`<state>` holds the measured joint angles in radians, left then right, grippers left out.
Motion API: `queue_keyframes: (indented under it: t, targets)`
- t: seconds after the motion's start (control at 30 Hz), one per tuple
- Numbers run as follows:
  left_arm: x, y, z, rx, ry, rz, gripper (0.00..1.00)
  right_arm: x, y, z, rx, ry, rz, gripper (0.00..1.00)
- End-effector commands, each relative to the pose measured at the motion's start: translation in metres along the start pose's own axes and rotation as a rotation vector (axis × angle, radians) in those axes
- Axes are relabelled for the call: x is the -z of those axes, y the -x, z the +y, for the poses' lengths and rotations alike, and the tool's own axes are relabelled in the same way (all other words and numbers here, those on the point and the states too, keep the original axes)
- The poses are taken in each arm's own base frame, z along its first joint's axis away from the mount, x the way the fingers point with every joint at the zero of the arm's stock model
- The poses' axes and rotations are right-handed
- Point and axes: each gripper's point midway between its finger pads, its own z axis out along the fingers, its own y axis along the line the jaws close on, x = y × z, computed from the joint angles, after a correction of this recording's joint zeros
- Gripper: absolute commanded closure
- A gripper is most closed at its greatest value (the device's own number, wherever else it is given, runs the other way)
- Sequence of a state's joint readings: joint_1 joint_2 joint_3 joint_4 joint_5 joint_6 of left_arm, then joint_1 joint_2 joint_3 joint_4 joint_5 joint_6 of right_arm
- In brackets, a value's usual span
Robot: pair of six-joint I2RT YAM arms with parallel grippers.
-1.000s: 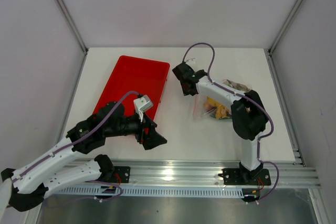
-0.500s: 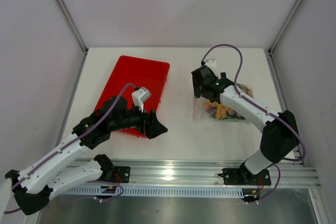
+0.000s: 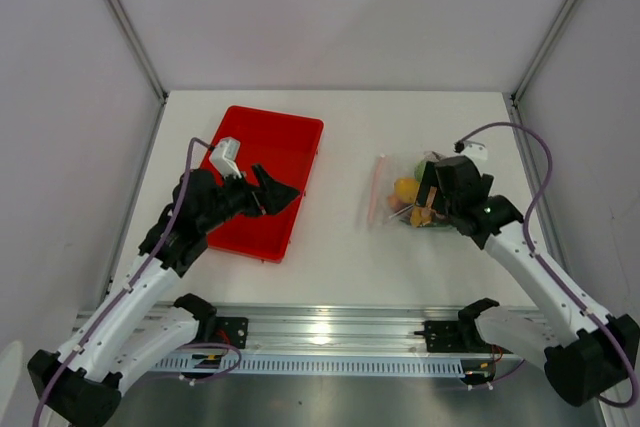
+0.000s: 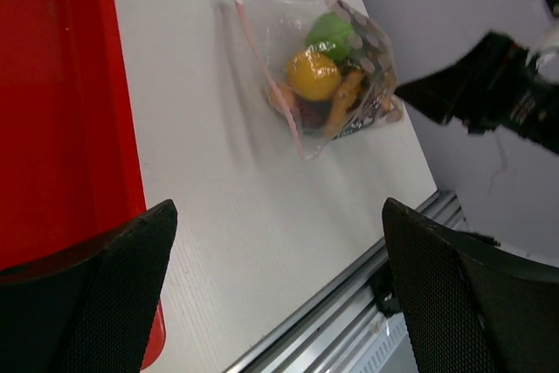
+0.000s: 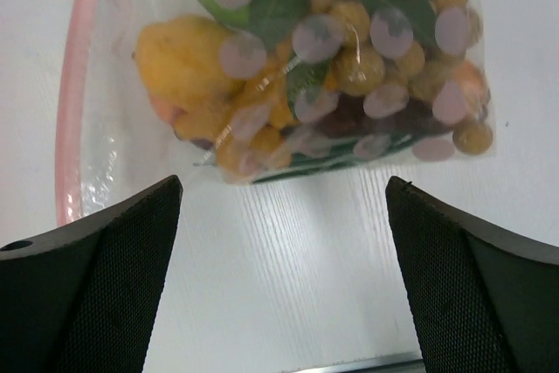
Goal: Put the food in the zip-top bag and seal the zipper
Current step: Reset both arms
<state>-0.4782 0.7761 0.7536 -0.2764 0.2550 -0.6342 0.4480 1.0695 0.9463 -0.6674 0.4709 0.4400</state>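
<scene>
- Watching the clear crinkly zip-top bag (image 3: 405, 197) lying flat on the white bench (image 3: 330, 237), right of centre and well apart from the red rectangular plastic tray (image 3: 250, 222).
- Toy food sits inside it: I make out a yellow mango (image 5: 179, 57), a green lime (image 4: 330, 31) and a beige-brown grape cluster (image 5: 384, 63) pressed against the plastic.
- Thin pinkish zipper strip (image 3: 376, 192) runs along the bag's left edge, the side facing the tray; I can't tell whether it is pressed shut.
- Right pincer (image 3: 425, 195) hangs over the bag's right end, jaws spread wide, gripping nothing.
- Left pincer (image 3: 278, 187) hovers over the tray's right half, jaws wide apart too, nothing between them.
</scene>
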Motion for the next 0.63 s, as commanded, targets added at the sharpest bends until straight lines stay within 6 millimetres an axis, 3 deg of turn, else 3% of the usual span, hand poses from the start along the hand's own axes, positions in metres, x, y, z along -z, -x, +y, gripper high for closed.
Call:
queue_keyframes:
  t: [0.0, 0.13, 0.17, 0.33, 0.53, 0.6]
  targets:
    - [-0.006, 0.022, -0.001, 0.091, -0.038, -0.089, 0.00, 0.009, -0.022, -0.008, -0.144, 0.047, 0.028, 0.01]
    - [-0.010, 0.016, 0.012, 0.162, -0.079, -0.096, 0.01, 0.023, -0.042, -0.018, -0.255, 0.080, 0.026, 0.00]
    - [-0.012, 0.005, 0.020, 0.176, -0.071, -0.079, 0.00, 0.027, -0.047, -0.021, -0.295, 0.089, 0.019, 0.01]
    - [-0.009, -0.010, 0.029, 0.152, -0.064, -0.058, 0.01, 0.040, -0.053, -0.024, -0.396, 0.095, 0.006, 0.01]
    - [0.000, -0.011, 0.026, 0.149, -0.097, -0.076, 0.00, 0.041, -0.069, -0.027, -0.473, 0.119, 0.001, 0.01]
    - [0.003, -0.010, 0.017, 0.138, -0.145, -0.080, 0.00, 0.044, -0.070, -0.019, -0.470, 0.182, -0.002, 0.00]
